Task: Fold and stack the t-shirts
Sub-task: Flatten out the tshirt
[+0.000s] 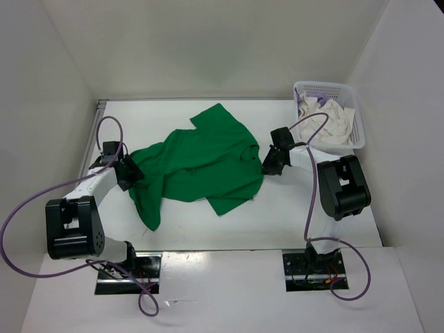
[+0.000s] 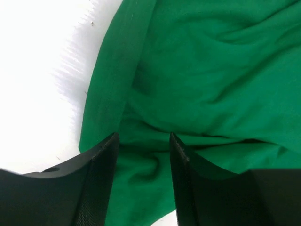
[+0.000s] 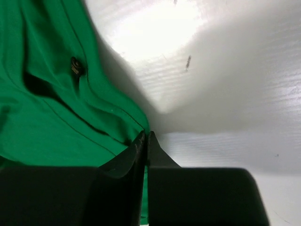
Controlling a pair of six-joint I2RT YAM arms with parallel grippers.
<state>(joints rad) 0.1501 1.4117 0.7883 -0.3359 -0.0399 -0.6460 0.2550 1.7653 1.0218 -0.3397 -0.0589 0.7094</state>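
The bright green t-shirt (image 1: 201, 166) lies crumpled and part spread on the middle of the table. My left gripper (image 1: 129, 173) is at the shirt's left edge. In the left wrist view its jaws (image 2: 143, 137) are open, with green cloth (image 2: 211, 70) lying between and under them. My right gripper (image 1: 269, 164) is at the shirt's right edge. In the right wrist view it (image 3: 146, 134) is shut on a thin edge of the green t-shirt (image 3: 42, 117). The white t-shirt (image 1: 334, 123) and a bit of the lavender t-shirt (image 1: 309, 94) lie in the basket.
The white lattice basket (image 1: 358, 118) stands at the back right corner, close behind the right arm. White walls enclose the table on the left, back and right. Purple cables loop from both arms.
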